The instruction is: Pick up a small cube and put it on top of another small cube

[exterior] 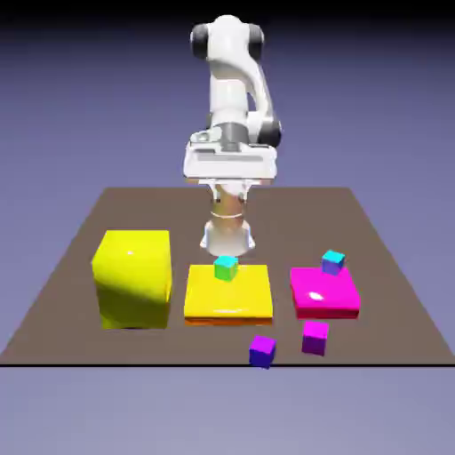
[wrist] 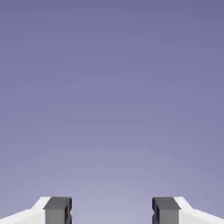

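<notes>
Our gripper [wrist: 112,212] is spread wide and empty; we should descend squarely over the violet small cube [exterior: 262,350] at the counter's [exterior: 391,258] near edge.

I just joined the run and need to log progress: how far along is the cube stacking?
Nothing looks done yet. The violet cube sits on the table near the front edge, untouched, and the green cube on the flat yellow slab has nothing on top. In hand: nothing; the gripper is open, with only backdrop between its fingers. Left: reaching, grasping, lifting and placing.
</notes>
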`<control>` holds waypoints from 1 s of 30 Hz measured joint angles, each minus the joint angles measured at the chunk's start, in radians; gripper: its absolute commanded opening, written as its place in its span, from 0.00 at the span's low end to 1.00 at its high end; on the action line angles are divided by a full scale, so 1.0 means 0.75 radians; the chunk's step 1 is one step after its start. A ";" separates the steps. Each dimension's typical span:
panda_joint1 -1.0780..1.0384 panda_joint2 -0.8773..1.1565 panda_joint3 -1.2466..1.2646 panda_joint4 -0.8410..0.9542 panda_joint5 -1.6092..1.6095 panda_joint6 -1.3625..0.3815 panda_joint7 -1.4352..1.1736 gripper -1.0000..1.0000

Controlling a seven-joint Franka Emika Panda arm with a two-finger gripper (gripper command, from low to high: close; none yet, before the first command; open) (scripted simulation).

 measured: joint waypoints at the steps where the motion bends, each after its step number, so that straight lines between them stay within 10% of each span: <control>1: -0.016 0.048 0.022 0.030 -0.013 -0.025 0.036 0.50; 30: -0.367 1.450 0.501 0.832 -0.429 -0.563 1.026 0.50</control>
